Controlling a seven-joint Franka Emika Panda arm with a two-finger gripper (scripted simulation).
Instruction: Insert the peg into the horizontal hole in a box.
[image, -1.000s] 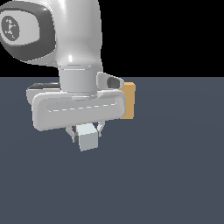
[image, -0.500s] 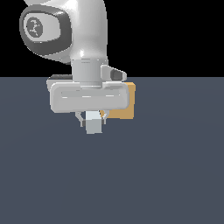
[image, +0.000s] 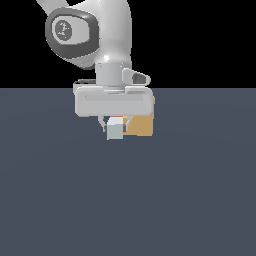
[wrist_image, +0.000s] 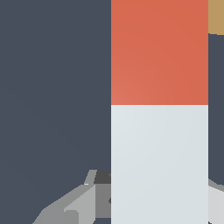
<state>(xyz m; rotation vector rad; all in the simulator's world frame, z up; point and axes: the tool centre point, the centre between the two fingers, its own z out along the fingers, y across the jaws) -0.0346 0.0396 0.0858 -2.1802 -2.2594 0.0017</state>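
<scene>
My gripper (image: 116, 122) is shut on the peg (image: 115, 129), whose white end faces the exterior camera. In the wrist view the peg (wrist_image: 159, 109) runs lengthwise, white near my fingers (wrist_image: 74, 203) and red-orange at the far end. The tan box (image: 141, 122) stands just behind the peg, to the exterior view's right of it, partly hidden by my hand. A corner of the box (wrist_image: 215, 16) shows in the wrist view beside the peg's red end. The hole is hidden from both views.
The dark grey-blue table (image: 190, 190) spreads all around. The white arm (image: 95, 35) rises above the hand and covers the box's top.
The arm and the held peg have moved toward the exterior view's right, and the peg has come closer to the box. The box has stayed in place.
</scene>
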